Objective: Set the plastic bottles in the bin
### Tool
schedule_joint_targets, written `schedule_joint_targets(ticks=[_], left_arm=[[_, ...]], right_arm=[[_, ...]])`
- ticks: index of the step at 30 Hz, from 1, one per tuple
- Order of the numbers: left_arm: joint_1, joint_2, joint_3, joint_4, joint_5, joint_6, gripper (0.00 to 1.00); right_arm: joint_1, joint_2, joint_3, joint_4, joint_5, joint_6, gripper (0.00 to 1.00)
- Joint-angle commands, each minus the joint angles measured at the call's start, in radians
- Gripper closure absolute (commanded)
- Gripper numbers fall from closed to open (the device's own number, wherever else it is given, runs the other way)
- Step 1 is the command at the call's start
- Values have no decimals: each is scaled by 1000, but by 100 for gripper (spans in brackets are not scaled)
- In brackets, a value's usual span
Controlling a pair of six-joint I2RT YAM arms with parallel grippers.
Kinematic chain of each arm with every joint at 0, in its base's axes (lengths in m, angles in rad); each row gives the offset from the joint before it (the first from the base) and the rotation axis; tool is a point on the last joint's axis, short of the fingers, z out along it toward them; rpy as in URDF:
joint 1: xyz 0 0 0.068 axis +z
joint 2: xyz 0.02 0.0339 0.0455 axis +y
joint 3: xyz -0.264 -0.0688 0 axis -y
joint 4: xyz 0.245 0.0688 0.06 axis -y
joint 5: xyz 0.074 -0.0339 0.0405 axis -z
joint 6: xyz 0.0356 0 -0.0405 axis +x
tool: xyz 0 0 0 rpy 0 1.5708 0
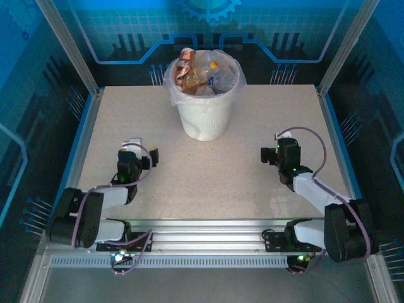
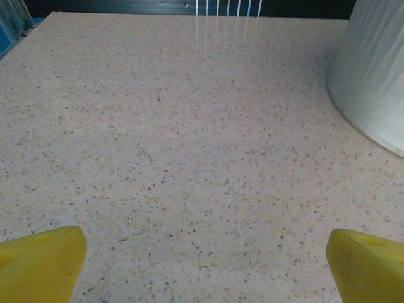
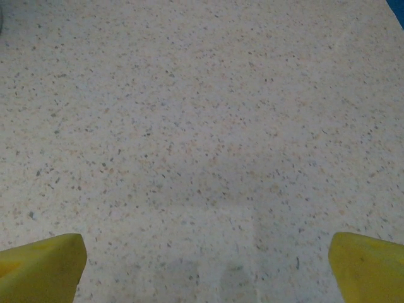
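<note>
Spanning a blue-walled booth [image 1: 38, 76], speckled table [image 1: 208, 177] carries bin [image 1: 205, 123]; left hand [image 2: 205, 259], right hand [image 3: 207, 262] spread.

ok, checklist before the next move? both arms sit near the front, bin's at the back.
1. Left end effector open, nothing between the fingers: ok.
2. Right end effector open, nothing between the fingers: ok.
3. Plastic bottles inside the bin: ok, piled in the lined top.
4. Bin upright on the table: ok, standing at far centre.
5. Both arms apart from the bin: ok, both on its near side with a gap.
6. Room left in the bin: not ok, the pile reaches about rim level, so more drops may spill.
</note>
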Motion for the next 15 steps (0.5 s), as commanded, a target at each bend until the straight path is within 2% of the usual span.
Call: schedule_joint_targets(ticks=[1,7,9,11,15], left_arm=[[21,51,37,163,27,32,1],[70,219,40,326,84,3,1],[95,190,56,237,122,-26,1],[121,207,64,251,169,-45,1],[145,200,120,133,269,-35,1]], right_arm=[[-25,14,-7,117,-49,-40,0],[-56,24,-16,195,-110,-66,0],[-64,21,-27,225,-129,-68,0],[-74,20,-42,255,-147,-71,0],[-87,23,-71,322,-176,-76,0]])
